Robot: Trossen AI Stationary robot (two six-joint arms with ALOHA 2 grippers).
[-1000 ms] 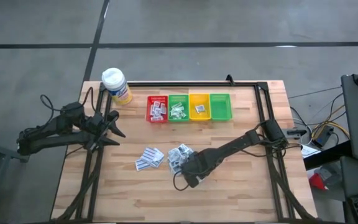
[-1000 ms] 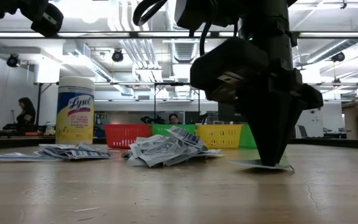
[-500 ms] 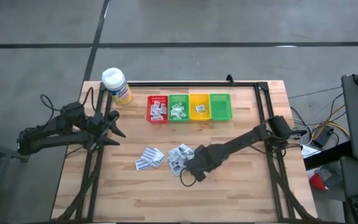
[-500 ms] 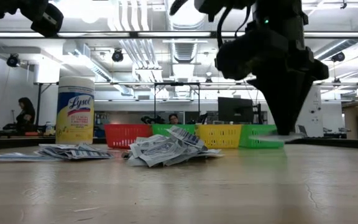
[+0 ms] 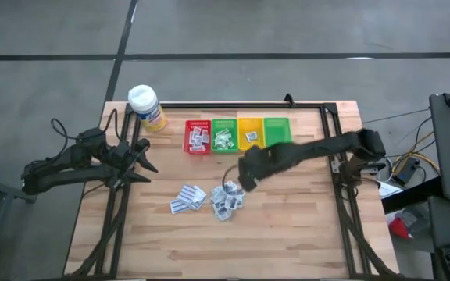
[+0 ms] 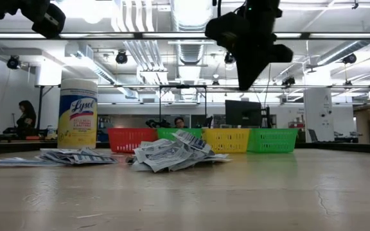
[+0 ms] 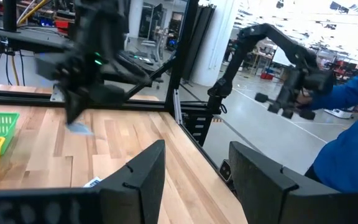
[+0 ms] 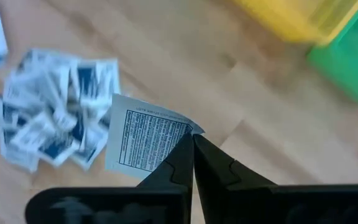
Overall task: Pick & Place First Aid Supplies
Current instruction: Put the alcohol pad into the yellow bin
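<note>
Four bins sit in a row near the counter's far edge, and I count them as one red bin, one green bin beside it, one yellow bin and a second green bin at the right end of the row. I judge the sorting partly done: the red bin holds several sachets, the first green one a small heap, the yellow one what looks like a single packet, and the last green bin looks bare from above. Two loose piles are left around the middle of the counter, a flatter left pile and a denser right pile; I cannot count the pieces in either. My right gripper is closed on one white sachet, pinched at its corner, and hangs in the air above the counter between the right pile and the bins. My left gripper waits near the left edge, fingers apart and holding nothing. One wipes canister stands at the far left corner.
</note>
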